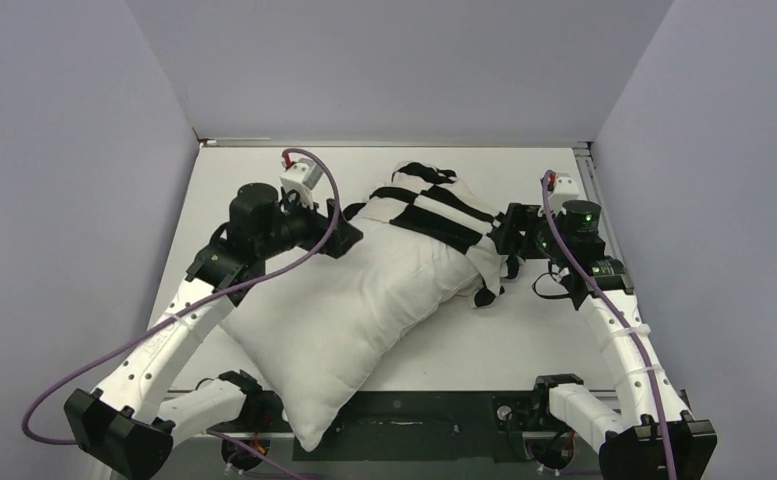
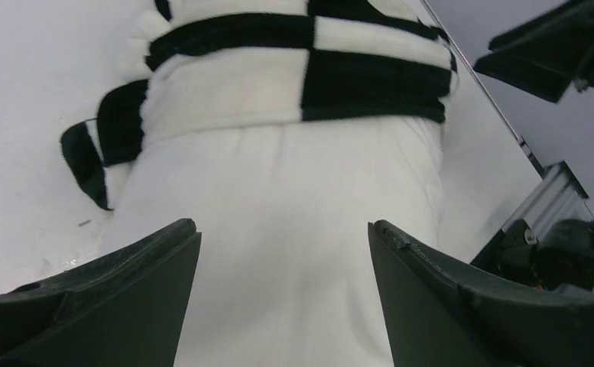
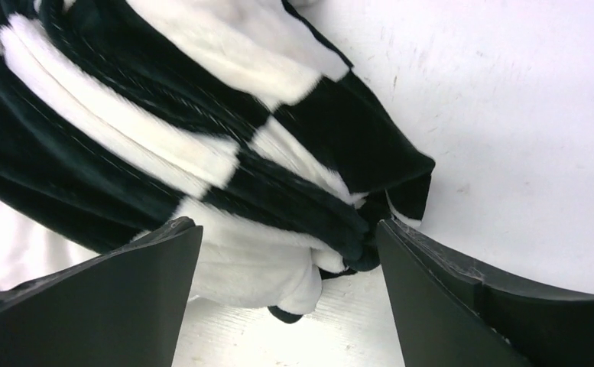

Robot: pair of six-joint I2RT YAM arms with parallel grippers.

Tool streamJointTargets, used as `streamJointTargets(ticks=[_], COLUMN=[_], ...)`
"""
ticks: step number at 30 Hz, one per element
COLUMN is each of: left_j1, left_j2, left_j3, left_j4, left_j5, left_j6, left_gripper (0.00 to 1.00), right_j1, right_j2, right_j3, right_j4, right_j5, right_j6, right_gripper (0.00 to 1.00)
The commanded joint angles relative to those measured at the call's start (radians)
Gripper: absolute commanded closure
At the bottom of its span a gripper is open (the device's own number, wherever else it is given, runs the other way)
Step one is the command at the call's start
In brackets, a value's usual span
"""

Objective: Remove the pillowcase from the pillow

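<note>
The pillow [image 1: 344, 310] lies diagonally on the white table [image 1: 524, 340]. Its near end reaches the table's near edge, between the arm bases. The pillowcase [image 1: 434, 210] is bunched in folds over the pillow's far end only, and the rest of the pillow is bare white. A loose checkered flap trails off the pillow's right side onto the table.

L gripper [image 1: 349, 235] sits at the pillow's left flank, just short of the pillowcase edge. In the L wrist cam its fingers [image 2: 125, 298] are spread wide w/ bare pillow filling the gap between them and the checkered band just beyond the tips. It isn't clamped on anything. Can't tell if the pads touch the pillow.

R gripper [image 1: 504, 240] is at the pillow's far right corner, right against the bunched fabric. In the R wrist cam its fingers [image 3: 462, 306] are also wide apart, w/ crumpled black-and-white folds lying in and beyond the gap and bare table to one side of them. The jaws aren't pinched on the cloth. The fabric looks close to the inner face of one finger, but contact isn't clear.
</note>
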Motion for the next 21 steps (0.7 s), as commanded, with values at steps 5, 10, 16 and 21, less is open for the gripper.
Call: streamJointTargets(ticks=[5,10,16,21], left_j1=[0.185,0.198,0.197,0.186], left_j2=[0.195,0.313,0.404,0.458], left_j3=[0.080,0.034,-0.050,-0.100], left_j4=[0.072,0.145,0.304,0.430], left_j5=[0.123,0.222,0.326,0.394], left_j6=[-0.060,-0.087,-0.166,-0.246], left_gripper=[0.16,0.14,0.15,0.34], right_j1=[0.043,0.090,0.147,0.226], right_j2=[0.021,0.086,0.162,0.269], right_j3=[0.149,0.211,0.246,0.326], right_j4=[-0.033,-0.018,0.066,0.086], right_j5=[-0.017,-0.027,-0.054,-0.040], right_j6=[-0.094,-0.107,-0.057,-0.073], right_gripper=[0.01,0.00,0.00,0.05])
